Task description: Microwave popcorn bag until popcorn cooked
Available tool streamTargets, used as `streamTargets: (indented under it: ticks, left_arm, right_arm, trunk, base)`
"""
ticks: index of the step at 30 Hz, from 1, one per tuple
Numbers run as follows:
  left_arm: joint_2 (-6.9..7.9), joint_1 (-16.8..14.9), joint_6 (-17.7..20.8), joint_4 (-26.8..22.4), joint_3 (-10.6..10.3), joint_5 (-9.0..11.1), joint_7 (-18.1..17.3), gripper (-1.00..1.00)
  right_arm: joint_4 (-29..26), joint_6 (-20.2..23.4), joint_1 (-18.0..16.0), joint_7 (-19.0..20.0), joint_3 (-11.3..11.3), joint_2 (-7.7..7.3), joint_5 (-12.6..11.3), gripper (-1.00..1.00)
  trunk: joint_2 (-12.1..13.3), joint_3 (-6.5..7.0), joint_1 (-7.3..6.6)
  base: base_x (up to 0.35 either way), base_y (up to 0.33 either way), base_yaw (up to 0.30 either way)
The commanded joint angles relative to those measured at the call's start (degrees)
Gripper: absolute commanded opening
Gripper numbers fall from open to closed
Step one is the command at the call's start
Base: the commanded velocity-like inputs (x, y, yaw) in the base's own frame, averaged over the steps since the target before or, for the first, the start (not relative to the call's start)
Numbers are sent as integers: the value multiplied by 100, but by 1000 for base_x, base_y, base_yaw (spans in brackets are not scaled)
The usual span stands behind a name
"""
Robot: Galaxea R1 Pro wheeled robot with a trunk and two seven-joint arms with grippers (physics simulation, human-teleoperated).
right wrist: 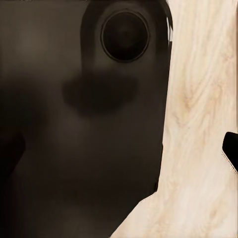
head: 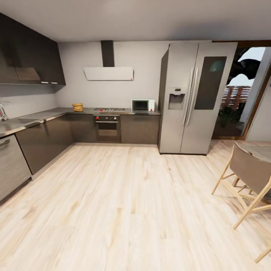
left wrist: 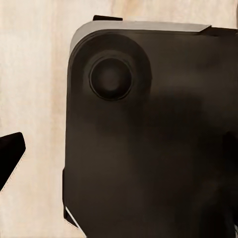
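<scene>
Two task things sit on the far counter (head: pixel 56 113) ahead of you: the popcorn bag (head: pixel 78 107) near its back-left corner, left of the gas hob (head: pixel 109 110), and the microwave (head: pixel 143 105) at the right end, just beside the steel fridge (head: pixel 194 98). Pale wood floor (head: pixel 124 203) lies between. Each wrist camera gives you a dark robot body (left wrist: pixel 148 148) over that floor, so you cannot tell how either arm's fingers are set.
</scene>
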Motion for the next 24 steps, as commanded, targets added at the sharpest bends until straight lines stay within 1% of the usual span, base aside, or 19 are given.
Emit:
streamTargets:
  ticks: [1, 8, 24]
  left_arm:
    - [-4, -3, -10, -2, 3, 48, -1, 100]
    - [1, 0, -10, -1, 3, 49, -1, 100]
    - [1, 0, -19, -2, 3, 55, -1, 100]
  right_arm:
    - [-1, 0, -1, -1, 8, 0, 3, 100]
    - [-3, 0, -1, 2, 19, 0, 3, 100]
    - [-5, 0, -1, -6, 37, -18, 11, 100]
  trunk:
    - [-2, -4, 4]
    - [-2, -4, 4]
    - [-2, -4, 4]
  base:
    - [325, 0, 0]
    - [325, 29, 0]
    - [325, 103, 0]
